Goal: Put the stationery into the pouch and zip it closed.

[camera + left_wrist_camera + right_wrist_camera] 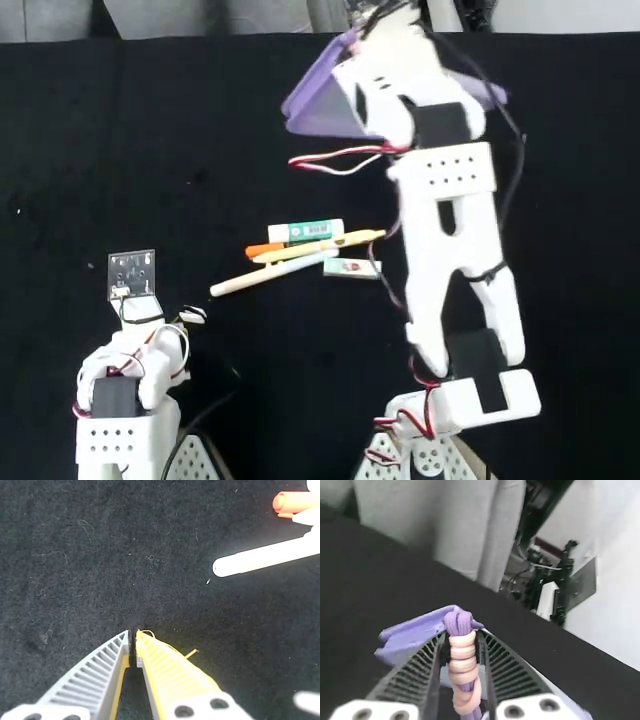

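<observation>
Nothing is packed yet: stationery (300, 252) lies on the counter (150, 150). The right end effector (461, 635) grips the cord (459, 622) of the far pouch (320, 105), and the left end effector (133, 639) is pinched together, empty.

Bright, even light from overhead in the high view. Right arm (455, 240) nearly washed out against the matt black cloth (150, 150), shadows there faint. Soft shine along the white pen (265, 557) in the left wrist view, a dim shadow just beside it. Hard glare off the pale wall (620, 555) in the right wrist view; cord (461, 665) in the right gripper (461, 635) evenly lit.
</observation>
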